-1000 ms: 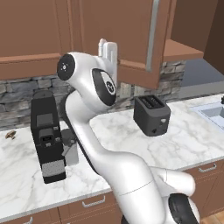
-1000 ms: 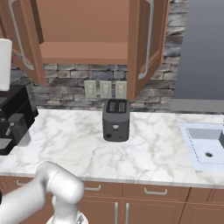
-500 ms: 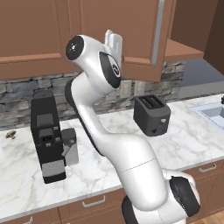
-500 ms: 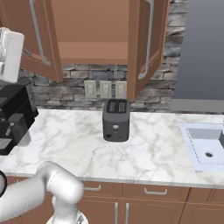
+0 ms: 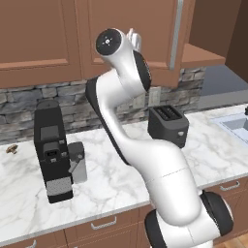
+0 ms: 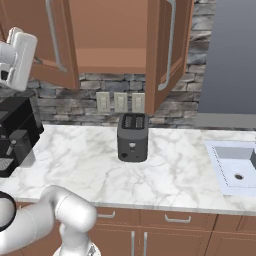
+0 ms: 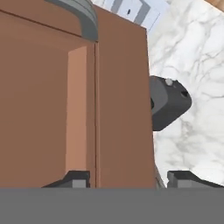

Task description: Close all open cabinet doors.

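Two cabinet doors hang open over the counter. The left cabinet door [image 6: 55,42] swings out toward me, its silver bar handle [image 6: 54,35] on the outer face. The right cabinet door [image 6: 167,50] stands nearly edge-on. My gripper [image 6: 20,57] is raised at the left door; from the left base camera the gripper [image 5: 134,38] peeks out behind the arm, in front of that door [image 5: 160,34]. In the hand view the door's brown edge [image 7: 122,109] runs down between my gripper [image 7: 127,179] fingertips, which are wide open.
A black toaster [image 6: 132,136] stands mid-counter under the open cabinet. A black coffee machine [image 5: 51,155] sits at the left on the marble counter [image 6: 175,170]. A sink [image 6: 235,167] lies at the right. Drawer fronts run below the counter edge.
The arm's elbow has risen and the hand has moved up against the left door. The jaws stand wide open, not closed on the door's edge.
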